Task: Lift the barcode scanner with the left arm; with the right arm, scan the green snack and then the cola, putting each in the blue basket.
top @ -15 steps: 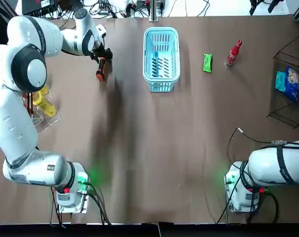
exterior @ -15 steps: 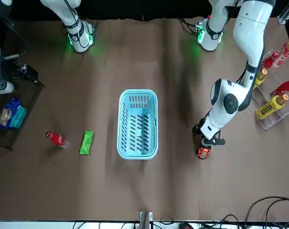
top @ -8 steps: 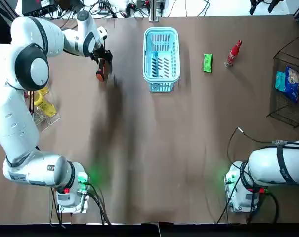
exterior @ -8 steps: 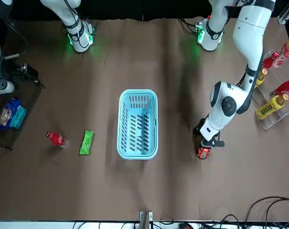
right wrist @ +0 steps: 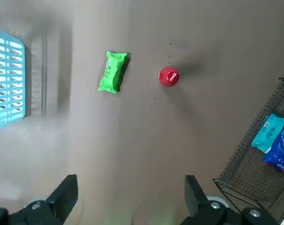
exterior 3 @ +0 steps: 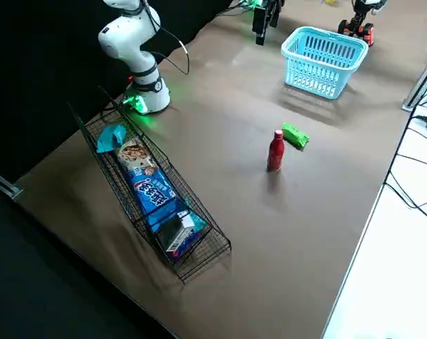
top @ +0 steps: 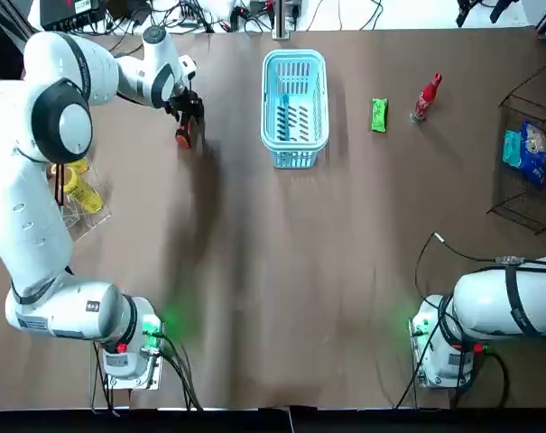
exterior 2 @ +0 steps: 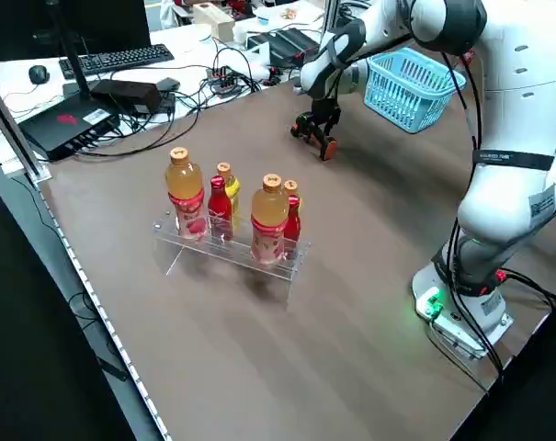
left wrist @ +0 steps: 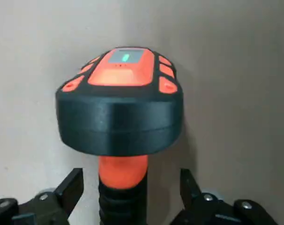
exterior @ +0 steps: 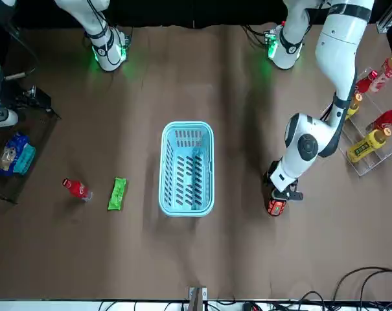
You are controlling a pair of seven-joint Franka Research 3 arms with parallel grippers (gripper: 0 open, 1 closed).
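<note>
Straddling the black-and-orange handheld barcode scanner (left wrist: 120,108) handle: left gripper (left wrist: 131,183), fingers spread, gaps both sides. Scanner lies on brown table (top: 300,271), left of blue plastic basket (top: 265,99). Right gripper (right wrist: 130,183) spread wide, empty

In your left wrist view the barcode scanner (left wrist: 119,110) runs off the bottom edge, so its orange handle's lower end is unseen. In the top view the left arm (top: 155,77) covers much of it. The right arm (top: 507,307) leaves that frame at the right edge, jaws out of sight. In your right wrist view the blue basket (right wrist: 8,84) is clipped at the left edge and the wire rack (right wrist: 245,173) at the right. The green snack (right wrist: 112,71) print is too small to read.
</note>
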